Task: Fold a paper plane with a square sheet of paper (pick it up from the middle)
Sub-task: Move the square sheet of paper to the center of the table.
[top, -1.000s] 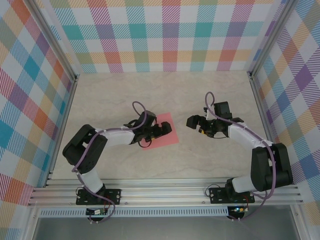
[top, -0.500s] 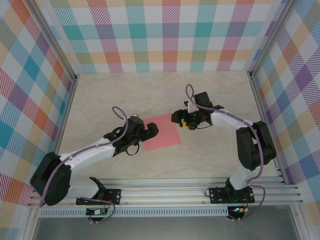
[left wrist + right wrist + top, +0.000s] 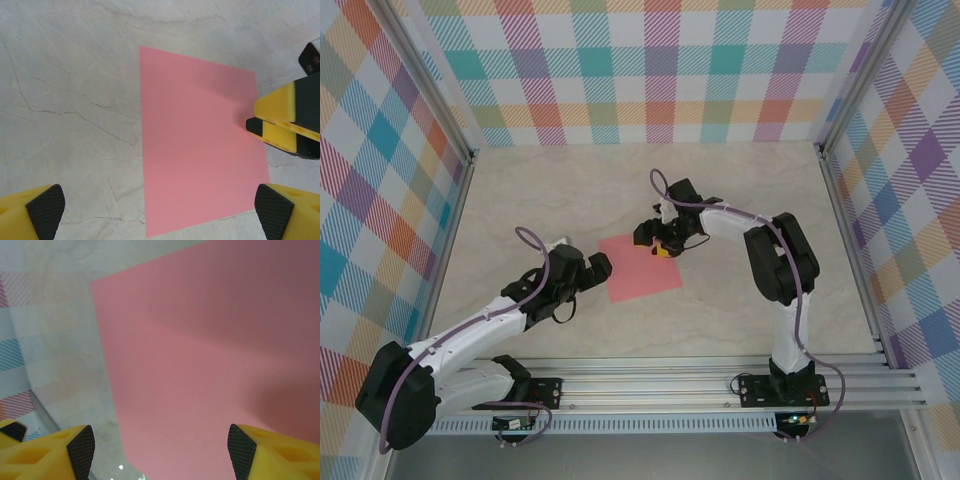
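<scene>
The square sheet of paper (image 3: 642, 270) is salmon pink and lies flat on the table, without a crease. My left gripper (image 3: 601, 265) hovers at its left edge, jaws wide open and holding nothing. From the left wrist the sheet (image 3: 200, 145) lies ahead between my open left gripper (image 3: 160, 212) fingertips. My right gripper (image 3: 657, 243) sits low over the sheet's far right corner. Its yellow fingers (image 3: 282, 117) reach in at that corner. In the right wrist view the sheet (image 3: 200, 350) spreads under my right gripper (image 3: 162, 452), which is open with nothing gripped.
The pale marble tabletop (image 3: 750, 190) is bare around the sheet. Checked walls (image 3: 650, 70) close the back and both sides. An aluminium rail (image 3: 650, 385) with both arm bases runs along the near edge.
My left gripper has drawn back leftward off the sheet to its left edge. My right arm has swung left onto the sheet's far right corner, and its jaws have narrowed somewhat.
</scene>
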You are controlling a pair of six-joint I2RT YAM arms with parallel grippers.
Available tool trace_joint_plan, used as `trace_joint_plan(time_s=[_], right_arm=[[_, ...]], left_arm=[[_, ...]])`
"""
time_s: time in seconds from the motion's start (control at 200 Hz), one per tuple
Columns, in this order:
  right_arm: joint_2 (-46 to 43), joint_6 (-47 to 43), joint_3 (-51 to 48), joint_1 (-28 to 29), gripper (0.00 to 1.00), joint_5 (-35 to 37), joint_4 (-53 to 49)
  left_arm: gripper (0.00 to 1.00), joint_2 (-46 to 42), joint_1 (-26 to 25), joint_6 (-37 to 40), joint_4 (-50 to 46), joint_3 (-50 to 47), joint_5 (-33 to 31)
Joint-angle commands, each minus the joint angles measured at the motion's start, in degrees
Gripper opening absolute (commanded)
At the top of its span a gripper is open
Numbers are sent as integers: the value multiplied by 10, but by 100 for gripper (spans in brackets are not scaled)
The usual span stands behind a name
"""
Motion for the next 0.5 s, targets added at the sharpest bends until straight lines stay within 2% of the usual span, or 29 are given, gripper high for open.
trace_joint_plan(time_s=[0.0,0.14,0.32,0.495], right_arm=[[15,12,10,1,73,38,-44],[4,26,-36,1,73,78,-46],[-49,47,-128,1,74,141,-29],[-66,60,-116,1,75,140,-34]], left_arm=[[100,-11,4,28,12,-8,-4],[100,-23,4,39,29,-15,7],[100,-52,5,60,-18,8,-16],[100,-45,16,60,-46,35,-1]])
